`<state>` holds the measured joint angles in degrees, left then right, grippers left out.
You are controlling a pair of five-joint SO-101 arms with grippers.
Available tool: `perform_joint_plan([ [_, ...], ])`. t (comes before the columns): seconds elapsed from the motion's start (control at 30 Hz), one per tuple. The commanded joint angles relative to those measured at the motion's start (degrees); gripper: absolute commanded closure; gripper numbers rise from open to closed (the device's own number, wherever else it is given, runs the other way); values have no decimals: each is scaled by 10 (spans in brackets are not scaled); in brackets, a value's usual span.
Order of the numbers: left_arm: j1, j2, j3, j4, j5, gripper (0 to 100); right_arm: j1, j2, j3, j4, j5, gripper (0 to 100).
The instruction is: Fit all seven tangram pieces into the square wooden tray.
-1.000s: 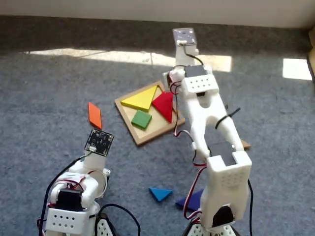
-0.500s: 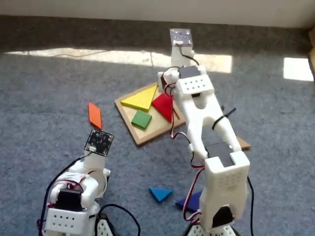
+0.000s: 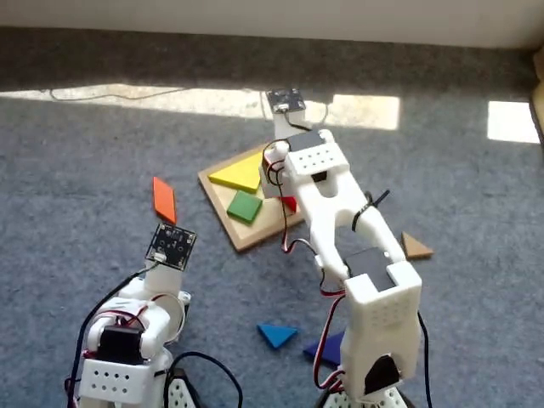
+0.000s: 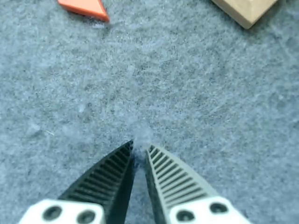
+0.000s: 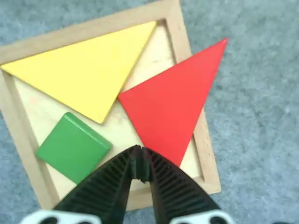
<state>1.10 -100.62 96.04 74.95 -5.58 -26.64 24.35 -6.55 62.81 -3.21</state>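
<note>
7 pieces are in sight in the high view, and we count 3 of them at the square wooden tray (image 3: 247,239). The yellow triangle (image 5: 81,70) and the green square (image 5: 73,147) lie flat on its floor. The red triangle (image 5: 170,109) lies beside the yellow one, with 1 corner jutting over the tray's rim above the grey carpet (image 4: 187,93).

The right gripper (image 5: 140,156) hangs over the tray with its jaws pressed together on nothing. Its tips are above the bare floor between the green square and the red triangle. The left gripper (image 4: 139,150) points at bare carpet, apart from the tray. Its jaws are nearly together with a thin slit between them, and they hold nothing.

4 pieces lie on the carpet: the orange parallelogram (image 3: 164,200) near the tray, the brown triangle (image 3: 414,246), the blue triangle (image 3: 277,334), and a dark blue piece (image 3: 333,346) beside the right arm's base.
</note>
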Motion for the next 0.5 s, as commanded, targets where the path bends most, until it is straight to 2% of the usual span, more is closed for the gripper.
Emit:
perform_joint_plan([
  [0.0, 7, -12, 12, -1, 5, 994, -12, -28, -3, 7, 7, 995],
  [0.3, 7, -12, 12, -1, 5, 994, -2, -24, 39, 3, 10, 995],
  [0.47, 7, -12, 12, -1, 5, 994, 32, -24, 43, 4, 81, 995],
])
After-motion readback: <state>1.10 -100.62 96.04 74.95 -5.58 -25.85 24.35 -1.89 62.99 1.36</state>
